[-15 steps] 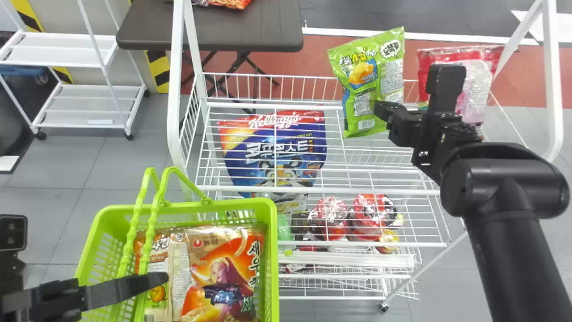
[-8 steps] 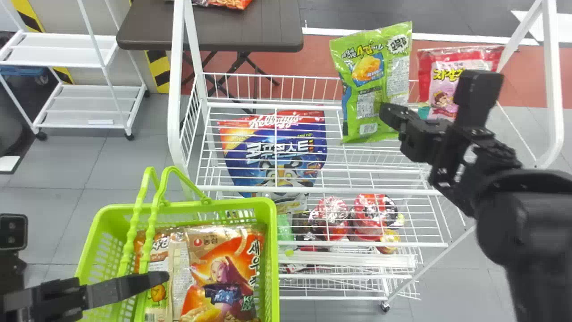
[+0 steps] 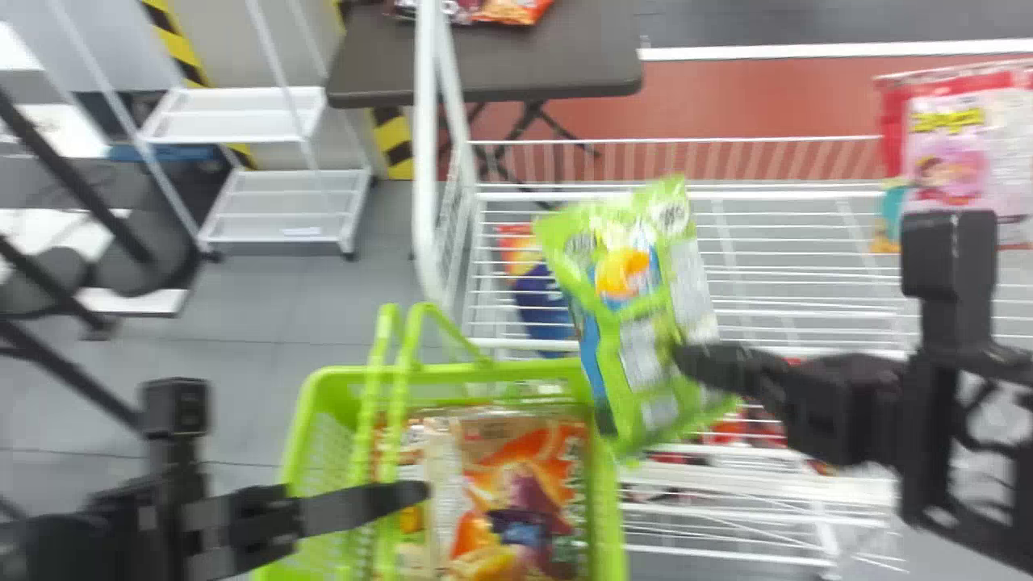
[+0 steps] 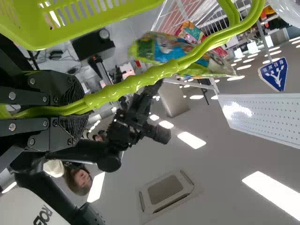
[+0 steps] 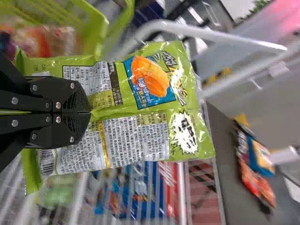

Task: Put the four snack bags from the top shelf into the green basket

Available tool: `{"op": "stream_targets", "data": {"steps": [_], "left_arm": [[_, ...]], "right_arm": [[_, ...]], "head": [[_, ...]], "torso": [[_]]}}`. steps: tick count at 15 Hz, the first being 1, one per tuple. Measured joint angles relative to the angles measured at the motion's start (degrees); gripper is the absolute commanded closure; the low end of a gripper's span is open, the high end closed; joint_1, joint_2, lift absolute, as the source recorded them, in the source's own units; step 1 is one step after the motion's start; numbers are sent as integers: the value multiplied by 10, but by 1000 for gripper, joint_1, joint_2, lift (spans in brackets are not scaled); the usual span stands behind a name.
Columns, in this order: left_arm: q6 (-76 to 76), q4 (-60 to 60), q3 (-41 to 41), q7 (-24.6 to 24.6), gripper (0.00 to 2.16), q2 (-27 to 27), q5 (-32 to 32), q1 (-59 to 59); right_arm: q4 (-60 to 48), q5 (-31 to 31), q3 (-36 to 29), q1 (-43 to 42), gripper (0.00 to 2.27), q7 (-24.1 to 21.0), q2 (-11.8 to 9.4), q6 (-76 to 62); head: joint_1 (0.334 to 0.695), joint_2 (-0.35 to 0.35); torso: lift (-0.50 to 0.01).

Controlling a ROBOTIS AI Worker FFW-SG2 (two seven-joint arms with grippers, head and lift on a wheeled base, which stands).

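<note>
Bags in basket: two make out, an orange bag and, beside it, a second bag partly behind the handles; anything beneath them cannot be told.
Bag in hand: the green bag, clear of the top shelf and near the right rim of the green basket; whether it is over the opening cannot be told.
Bag on shelf: a red and pink bag, upright at the far right of the top shelf.
Progress: probably two of four done, the third on its way, the fourth waiting.
Left to do: drop the green bag in, then fetch the red and pink one.
Right gripper: narrow, both fingers pinching the green bag around its middle seam, toward the lower end.
Left gripper: closed around the basket handles.
Green bag's look: glossy and creased, top end up and a little tilted, with an orange snack on a blue patch, pale panels of small print and a white burst near the top; the film gathers into folds at the pinch.
Likely handling: slippery and soft, apt to swing or catch on the rim.
</note>
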Motion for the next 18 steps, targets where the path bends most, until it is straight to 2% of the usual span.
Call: {"op": "stream_targets", "data": {"steps": [1, 5, 9, 15, 18], "left_arm": [[1, -1, 0, 0, 2148, 0, 1, 0], [3, -3, 2, 0, 2148, 1, 5, 2], [2, -3, -2, 0, 2148, 0, 5, -1], [3, -3, -4, 0, 2148, -3, 7, -2], [2, -2, -8, 0, 2148, -5, 6, -5]], "right_arm": [[-6, -22, 9, -9, 2253, -8, 0, 45], [12, -67, 48, -44, 2253, -16, 2, 88], [114, -131, 97, -85, 2253, -17, 3, 83], [300, -131, 205, -158, 2253, -11, 10, -39], [384, -136, 245, -196, 2253, 6, 28, -115]], "head": [[695, 259], [695, 346], [695, 350], [695, 350], [695, 350]], "torso": [[0], [0], [0], [0], [0]]}}
